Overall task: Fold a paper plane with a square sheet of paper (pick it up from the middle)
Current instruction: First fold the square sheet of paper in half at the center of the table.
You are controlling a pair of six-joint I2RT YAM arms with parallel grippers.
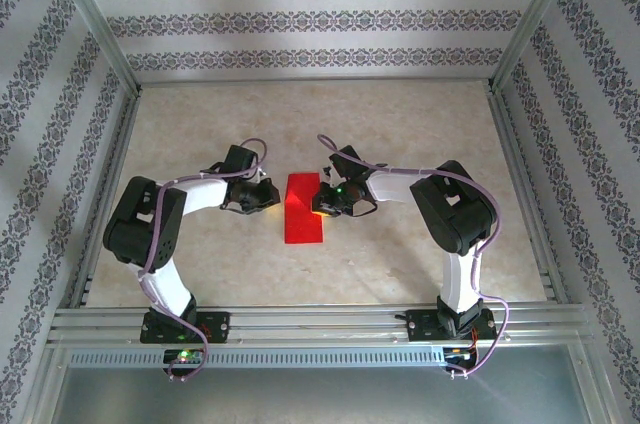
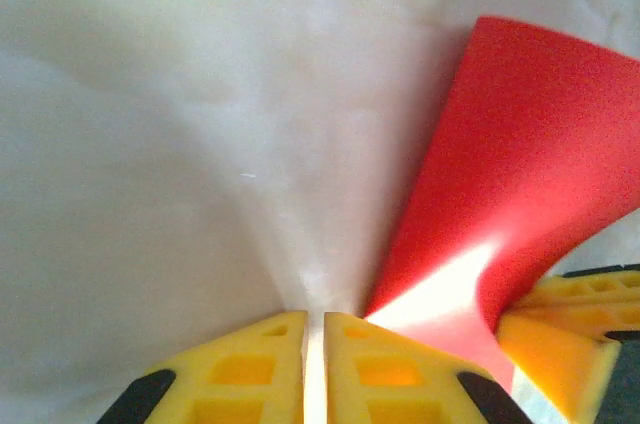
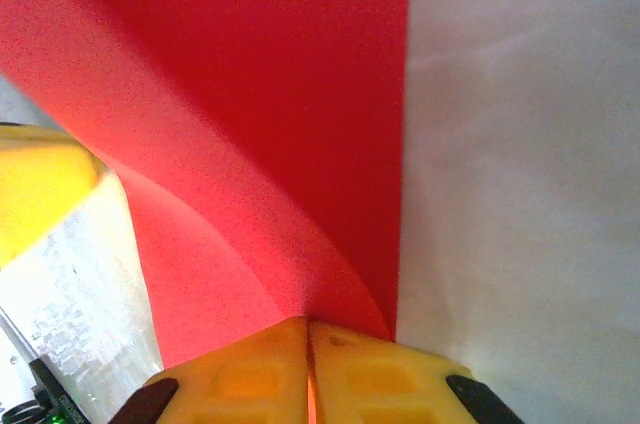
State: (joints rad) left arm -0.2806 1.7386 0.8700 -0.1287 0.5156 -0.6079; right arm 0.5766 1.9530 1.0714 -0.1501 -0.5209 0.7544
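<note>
The square sheet of paper (image 1: 303,222) is bright red and lies mid-table between the two arms. Its right part curls up off the table (image 3: 250,94). My right gripper (image 1: 328,204) is shut on that raised edge, and red shows in the slit between its yellow fingertips (image 3: 308,322). My left gripper (image 1: 266,196) is shut with its tips low at the table (image 2: 315,316), just left of the paper's curled flank (image 2: 520,144), with nothing seen between them. The paper plane is out of view.
The beige tabletop (image 1: 420,134) is fenced by metal rails and patterned walls. The right gripper's yellow finger (image 2: 560,339) sits close beside my left one, and the left gripper's finger (image 3: 40,184) shows in the right wrist view.
</note>
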